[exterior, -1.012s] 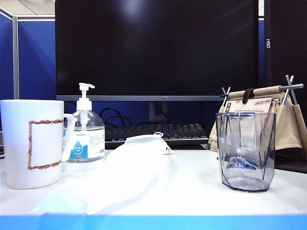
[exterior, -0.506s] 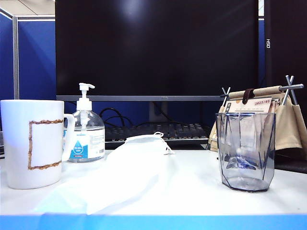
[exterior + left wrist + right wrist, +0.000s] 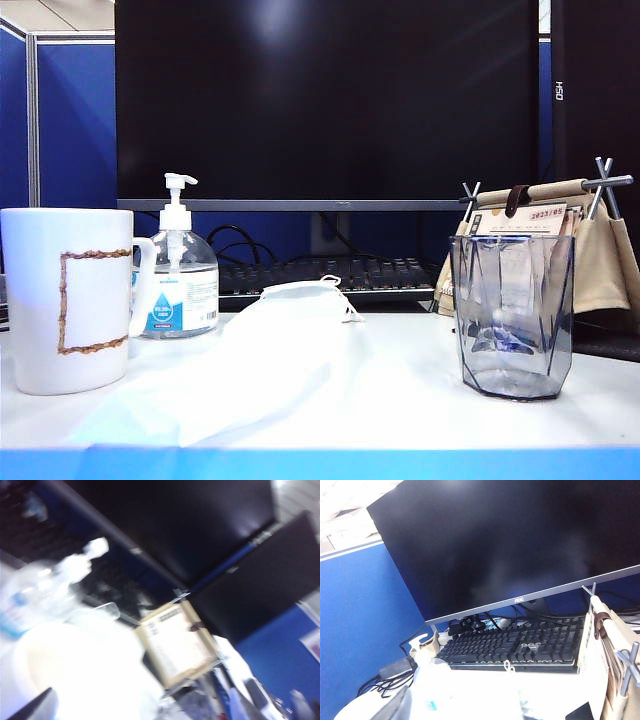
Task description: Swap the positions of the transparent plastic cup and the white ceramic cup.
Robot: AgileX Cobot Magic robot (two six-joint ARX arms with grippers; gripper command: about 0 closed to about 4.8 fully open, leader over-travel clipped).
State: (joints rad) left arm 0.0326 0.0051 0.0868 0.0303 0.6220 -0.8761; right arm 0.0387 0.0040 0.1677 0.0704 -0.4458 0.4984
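Nearest the exterior camera, the white table (image 3: 400,400) carries both cups, well apart. The white ceramic cup (image 3: 65,300) stands upright at about 8 o'clock in that view. It is a tall, plain mug with its handle turned toward the middle of the table and a brown rectangular outline on its front. The transparent plastic cup (image 3: 512,315) stands upright at about 4 o'clock. It is a clear, faintly blue-grey tumbler with angular facets and a thick base, a little shorter than the mug.

Between them, toward 6 o'clock, lies a crumpled white face mask (image 3: 290,345). Just behind the mug's handle is a clear pump bottle (image 3: 178,280) with a blue label.

Neither arm shows in the exterior view, and nothing touches either cup. Of the left gripper (image 3: 30,710) the left wrist view gives only a dark, blurred sliver at the frame's edge; its jaws stand spread wide and hold nothing. Of the right gripper (image 3: 395,705) the right wrist view shows only a grey edge low in the frame, above the table's near side; whether it is wide or narrow I cannot tell.

Farther back, a black keyboard (image 3: 330,275) lies near the centre, with a beige desk calendar (image 3: 595,250) on a metal stand at 3 o'clock. Farthest, at 12 o'clock, a large dark monitor (image 3: 330,100) stands before a blue partition (image 3: 75,120).
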